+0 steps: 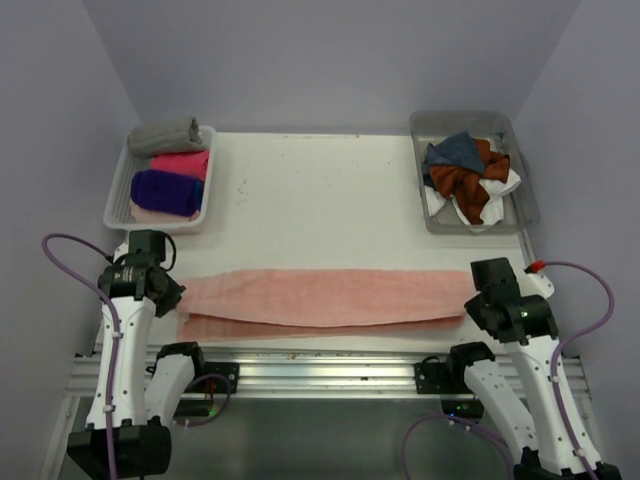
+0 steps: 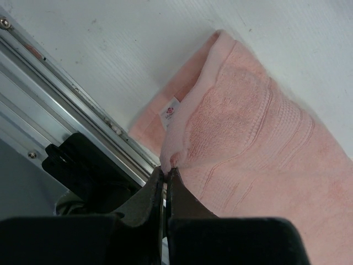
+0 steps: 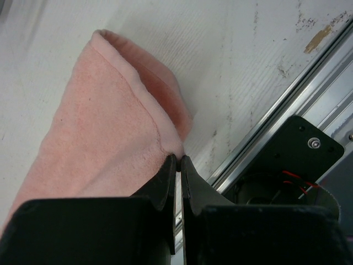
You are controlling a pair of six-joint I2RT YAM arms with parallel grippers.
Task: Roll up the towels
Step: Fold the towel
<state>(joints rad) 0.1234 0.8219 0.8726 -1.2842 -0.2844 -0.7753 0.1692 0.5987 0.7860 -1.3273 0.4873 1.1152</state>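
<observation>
While the long salmon-pink terry towel (image 1: 320, 298) is lying stretched across the lower middle of the top view, folded lengthwise on the white table (image 1: 320, 190), both arms are holding its ends. The left gripper (image 2: 167, 172) is pinching the towel's left end, its black fingers (image 2: 151, 193) closing tight on the hem of the upper layer at the bottom centre of the left wrist view. A small white label (image 2: 169, 110) is showing on the layer beneath, just above the pinch. The right gripper (image 3: 177, 161) is clamping the towel's right end in the same way, its fingers pressing together on the cloth at the lower centre of the right wrist view, beside the aluminium rail (image 3: 287, 105) running along the table's edge.

In the upper left of the top view, a white slotted basket (image 1: 118, 205) is holding rolled towels: a grey roll (image 1: 165, 135) at the far end, then a hot-pink roll (image 1: 182, 163), a purple roll (image 1: 165, 190) and a pale pink roll (image 1: 150, 213) nearest. In the upper right, a clear grey bin (image 1: 525, 200) is holding a loose heap of teal cloth (image 1: 455, 150), rust-orange cloth (image 1: 455, 180) and white cloth (image 1: 500, 190).
</observation>
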